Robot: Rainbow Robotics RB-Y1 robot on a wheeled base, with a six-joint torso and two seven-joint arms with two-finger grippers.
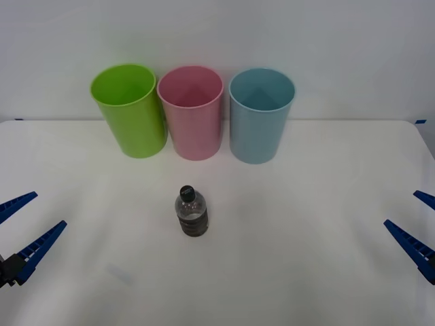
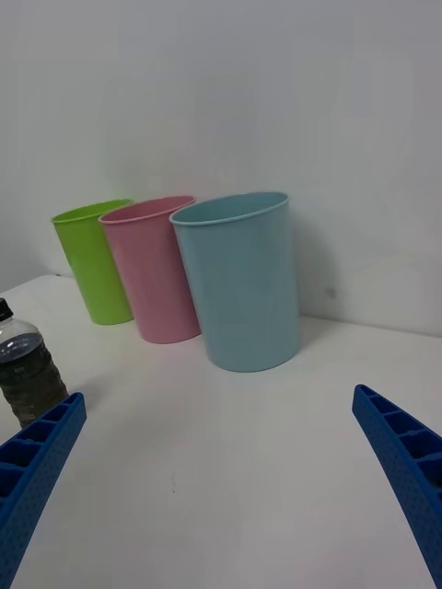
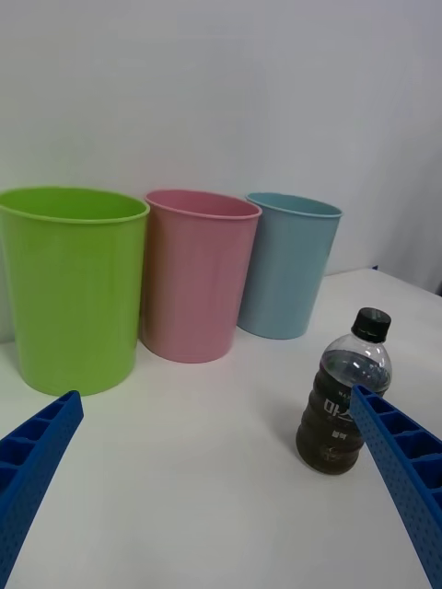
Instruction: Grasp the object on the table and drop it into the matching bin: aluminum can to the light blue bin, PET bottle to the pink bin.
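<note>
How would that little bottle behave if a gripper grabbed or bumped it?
The bottle stands upright and narrow, so a sideways bump would probably tip it, then let it roll. It looks mostly full, so likely not very light. Its smooth clear plastic may slip or flex.

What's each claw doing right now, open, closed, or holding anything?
Left claw: open, empty, at the table's left edge.
Right claw: open, empty, at the right edge.

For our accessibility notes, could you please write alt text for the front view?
A small PET bottle with a black cap stands upright on the white table, in front of a lime green bin, pink bin and light blue bin in a row. The open left gripper and right gripper wait at the sides.
</note>
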